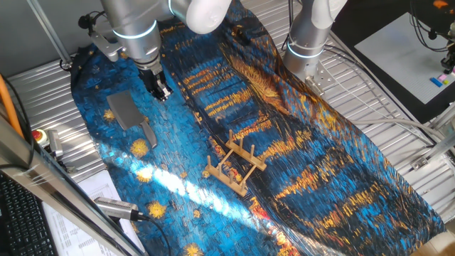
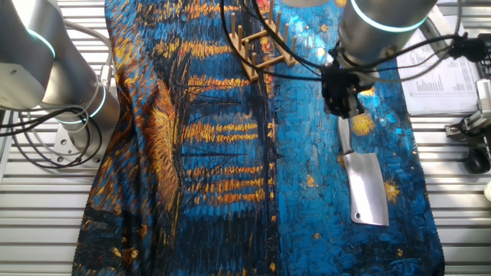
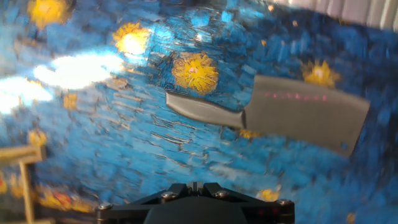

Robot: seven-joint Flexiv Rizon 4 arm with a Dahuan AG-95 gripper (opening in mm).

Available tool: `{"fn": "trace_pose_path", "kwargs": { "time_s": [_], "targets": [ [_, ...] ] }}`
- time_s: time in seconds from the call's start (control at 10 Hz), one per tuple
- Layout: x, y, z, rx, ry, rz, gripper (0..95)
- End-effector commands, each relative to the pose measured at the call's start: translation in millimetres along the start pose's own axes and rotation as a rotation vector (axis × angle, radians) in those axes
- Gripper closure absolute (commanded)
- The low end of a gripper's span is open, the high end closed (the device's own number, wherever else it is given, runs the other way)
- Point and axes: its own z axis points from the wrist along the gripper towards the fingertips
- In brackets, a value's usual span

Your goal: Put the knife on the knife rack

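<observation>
We're hanging over the big starry-night patterned cloth, which is covering nearly the whole table. The knife is lying flat on it just below and beside our gripper, near the cloth's edge. The knife rack is sitting well apart from us, with open cloth in between. The fingers are closed. There's faint reddish writing on the blade, unreadable.
</observation>
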Motion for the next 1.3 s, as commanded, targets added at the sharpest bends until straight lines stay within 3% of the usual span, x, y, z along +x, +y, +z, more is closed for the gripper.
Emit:
{"fn": "trace_pose_path", "kwargs": {
  "time_s": [0.1, 1.3],
  "targets": [
    [-10.2, -16.5, 3.9, 0.017, 0.009, -0.218, 95.0],
    [-14.4, -17.9, -1.0, 0.017, 0.004, -0.151, 95.0]
  ]
}}
